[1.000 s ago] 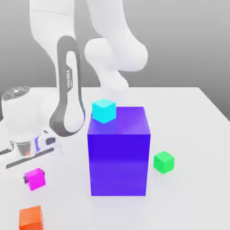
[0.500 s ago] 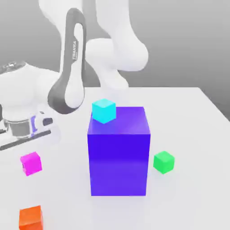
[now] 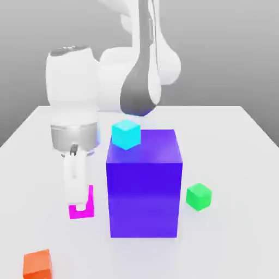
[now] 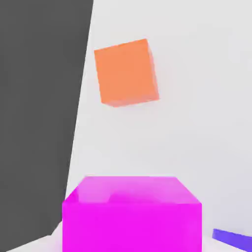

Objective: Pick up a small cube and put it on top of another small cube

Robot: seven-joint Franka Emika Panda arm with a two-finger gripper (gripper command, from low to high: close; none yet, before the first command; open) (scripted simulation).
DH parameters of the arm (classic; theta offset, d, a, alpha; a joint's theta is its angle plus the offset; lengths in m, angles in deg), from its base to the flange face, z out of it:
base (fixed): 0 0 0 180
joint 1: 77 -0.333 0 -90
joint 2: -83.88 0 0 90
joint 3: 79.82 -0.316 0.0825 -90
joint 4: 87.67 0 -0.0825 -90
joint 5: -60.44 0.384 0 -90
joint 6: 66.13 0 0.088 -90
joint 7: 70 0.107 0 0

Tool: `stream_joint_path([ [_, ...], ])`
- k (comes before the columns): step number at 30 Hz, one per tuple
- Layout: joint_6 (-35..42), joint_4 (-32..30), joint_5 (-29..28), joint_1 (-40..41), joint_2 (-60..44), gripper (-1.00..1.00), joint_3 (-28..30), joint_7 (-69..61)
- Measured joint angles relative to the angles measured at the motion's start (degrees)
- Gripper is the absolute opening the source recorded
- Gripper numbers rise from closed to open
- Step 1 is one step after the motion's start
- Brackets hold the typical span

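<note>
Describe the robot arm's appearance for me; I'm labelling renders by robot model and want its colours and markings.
The arm is glossy white with rounded, bulbous link casings and a dark grey band running along one link. The wrist section is a white cylinder with a grey cap on top and a metallic silver ring at its base. Below that hangs the slim white gripper. No loose cables are visible.

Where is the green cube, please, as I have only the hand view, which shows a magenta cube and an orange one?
Observer: The green cube sits on the table at the exterior view's right of a big blue-purple block.
Operator: Is anything on that block?
Observer: Yes, a cyan cube rests on its top corner.
Operator: Does the gripper hold the magenta cube?
Observer: The gripper is shut on the magenta cube, left of the block.
</note>
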Motion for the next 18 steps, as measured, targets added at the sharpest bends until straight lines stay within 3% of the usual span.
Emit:
stream_joint_path([
  [18,1.17,-5.05,-11.59,-15.73,10.3,-1.0,-6.77,-36.66],
])
